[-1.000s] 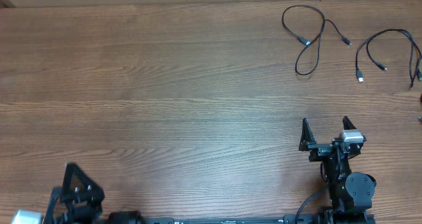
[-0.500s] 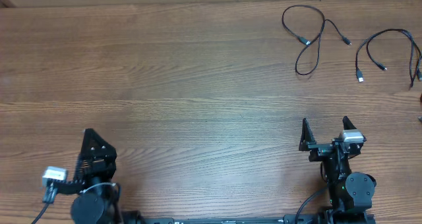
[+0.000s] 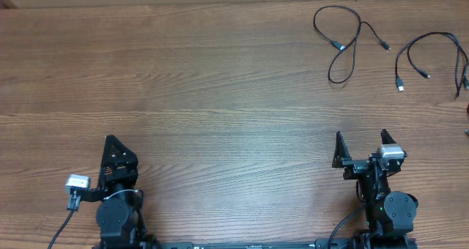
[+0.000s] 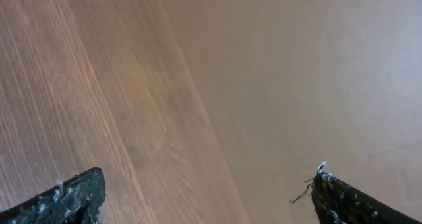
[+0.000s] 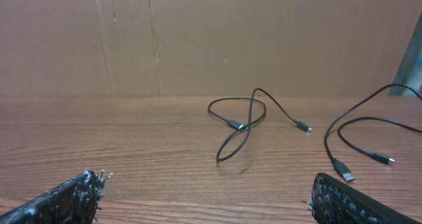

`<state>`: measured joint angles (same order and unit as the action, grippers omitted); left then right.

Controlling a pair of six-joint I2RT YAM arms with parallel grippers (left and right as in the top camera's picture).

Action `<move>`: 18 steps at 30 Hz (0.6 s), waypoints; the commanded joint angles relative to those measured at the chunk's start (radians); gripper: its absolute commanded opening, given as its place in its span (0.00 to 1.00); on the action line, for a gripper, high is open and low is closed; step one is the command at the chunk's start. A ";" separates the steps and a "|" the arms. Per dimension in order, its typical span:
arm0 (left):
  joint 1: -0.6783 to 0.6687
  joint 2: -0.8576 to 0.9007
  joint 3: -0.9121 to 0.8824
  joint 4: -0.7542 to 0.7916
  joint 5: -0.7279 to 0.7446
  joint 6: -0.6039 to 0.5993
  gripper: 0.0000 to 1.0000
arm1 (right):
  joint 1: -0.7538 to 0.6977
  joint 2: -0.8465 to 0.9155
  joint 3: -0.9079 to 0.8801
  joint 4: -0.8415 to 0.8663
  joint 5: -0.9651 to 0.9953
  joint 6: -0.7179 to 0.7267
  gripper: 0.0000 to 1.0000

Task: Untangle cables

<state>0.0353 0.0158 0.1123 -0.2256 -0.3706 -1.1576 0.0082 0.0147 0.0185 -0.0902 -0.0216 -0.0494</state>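
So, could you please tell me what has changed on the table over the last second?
The left pincer swung forward and inward from the near left corner of the table, open and empty. The right pincer, also open, and the cables at the far right stayed put.
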 commanded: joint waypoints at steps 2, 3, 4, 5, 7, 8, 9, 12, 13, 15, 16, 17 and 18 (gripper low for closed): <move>0.005 -0.006 -0.054 0.055 0.001 0.050 0.99 | 0.001 -0.012 -0.010 0.006 0.005 -0.004 1.00; 0.005 -0.004 -0.055 0.068 -0.004 0.080 1.00 | 0.001 -0.012 -0.010 0.006 0.005 -0.004 1.00; 0.005 -0.004 -0.056 0.072 -0.006 0.098 0.99 | 0.001 -0.012 -0.010 0.006 0.005 -0.004 1.00; 0.005 -0.004 -0.058 0.077 -0.008 0.112 1.00 | 0.001 -0.012 -0.010 0.006 0.005 -0.004 1.00; 0.005 -0.004 -0.060 0.084 -0.020 0.115 0.99 | 0.001 -0.012 -0.010 0.006 0.005 -0.004 1.00; 0.005 -0.004 -0.060 0.089 -0.032 0.116 1.00 | 0.001 -0.012 -0.010 0.006 0.005 -0.004 1.00; 0.005 -0.004 -0.060 0.096 -0.042 0.124 1.00 | 0.001 -0.012 -0.010 0.006 0.005 -0.004 1.00; 0.005 -0.004 -0.060 0.132 -0.045 0.198 1.00 | 0.001 -0.012 -0.010 0.006 0.005 -0.004 1.00; 0.005 -0.004 -0.060 0.142 -0.044 0.230 0.99 | 0.001 -0.012 -0.010 0.006 0.005 -0.004 1.00; 0.005 -0.004 -0.060 0.150 -0.035 0.297 1.00 | 0.001 -0.012 -0.010 0.006 0.005 -0.004 1.00; 0.005 -0.004 -0.060 0.149 -0.031 0.326 1.00 | 0.001 -0.012 -0.010 0.006 0.005 -0.004 1.00; 0.005 -0.004 -0.060 0.144 -0.020 0.369 1.00 | 0.001 -0.012 -0.010 0.006 0.005 -0.004 1.00; 0.005 -0.004 -0.060 0.137 -0.012 0.401 1.00 | 0.001 -0.012 -0.010 0.006 0.005 -0.004 1.00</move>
<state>0.0353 0.0158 0.0574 -0.0849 -0.3897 -0.9051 0.0082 0.0147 0.0185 -0.0898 -0.0212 -0.0494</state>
